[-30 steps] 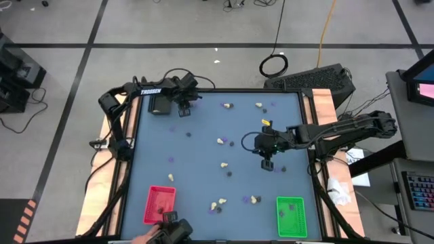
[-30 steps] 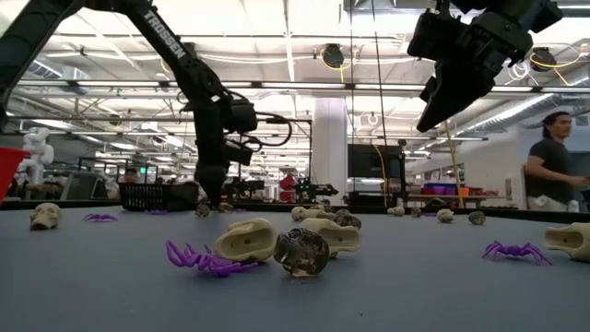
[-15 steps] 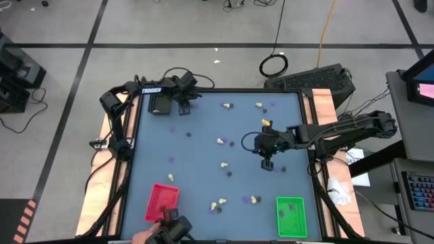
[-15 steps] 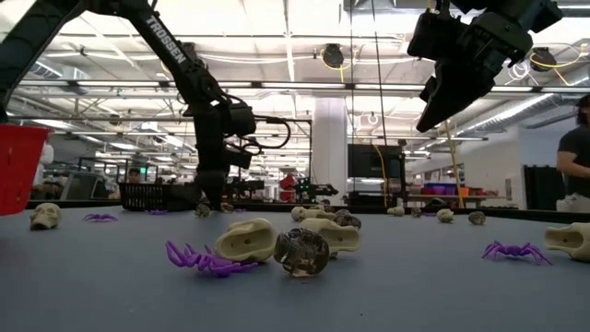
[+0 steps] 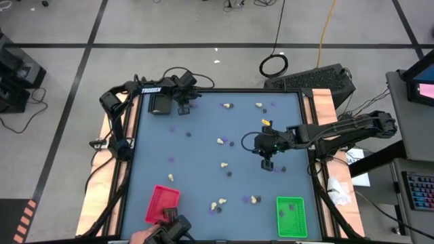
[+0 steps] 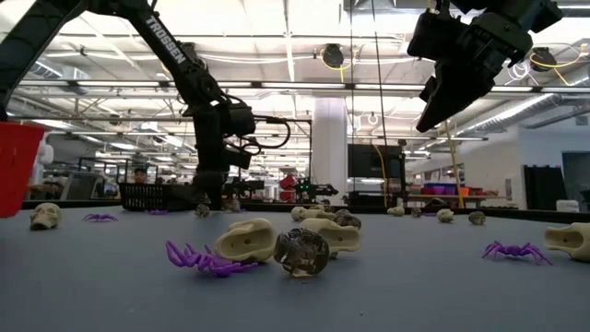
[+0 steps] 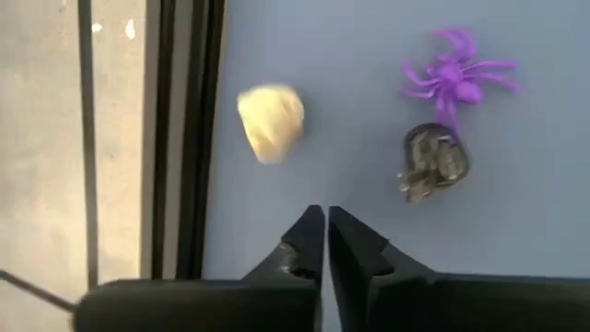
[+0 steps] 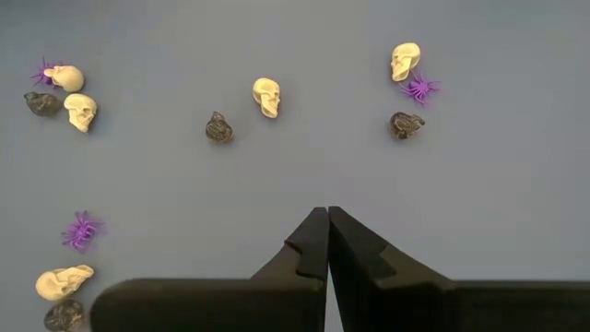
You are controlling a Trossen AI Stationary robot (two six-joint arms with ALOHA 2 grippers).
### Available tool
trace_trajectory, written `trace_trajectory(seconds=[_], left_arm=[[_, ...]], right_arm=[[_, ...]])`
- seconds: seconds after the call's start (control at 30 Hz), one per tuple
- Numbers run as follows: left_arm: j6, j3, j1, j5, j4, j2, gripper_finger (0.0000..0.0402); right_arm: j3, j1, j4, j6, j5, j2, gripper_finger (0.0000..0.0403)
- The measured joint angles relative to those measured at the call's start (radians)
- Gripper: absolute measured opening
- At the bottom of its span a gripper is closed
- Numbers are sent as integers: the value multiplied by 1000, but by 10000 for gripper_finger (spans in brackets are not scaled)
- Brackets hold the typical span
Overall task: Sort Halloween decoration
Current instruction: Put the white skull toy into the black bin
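Blue table (image 5: 203, 135) scattered with cream skulls (image 8: 266, 96), dark skulls (image 7: 433, 162) and purple spiders (image 7: 456, 76); red tray (image 5: 161, 203) and green tray (image 5: 290, 215) at near edge. Left gripper (image 7: 326, 221) pinched shut, empty, beside a skull; right gripper (image 8: 327, 221) raised mid-table, closed, holding nothing

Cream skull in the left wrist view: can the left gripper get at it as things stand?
Probably yes. The cream skull lies on bare table just ahead of the left gripper, nothing between them, though the shut fingers must open first.
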Motion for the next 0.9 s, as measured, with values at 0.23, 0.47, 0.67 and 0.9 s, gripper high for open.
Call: trace_trajectory(seconds=[0.23,0.47,0.67,0.9], left_arm=[[15,0,0,-53,0,-4,5],[-31,95,-8,-63,-114,-6,23],[-189,223,-25,-18,-176,-16,76],[-483,278,-29,170,-105,-15,145]], right_arm=[[0,0,-1,0,0,0,0],[0,0,-2,0,0,0,0],[0,0,-2,0,0,0,0],[0,0,-2,0,0,0,0]])
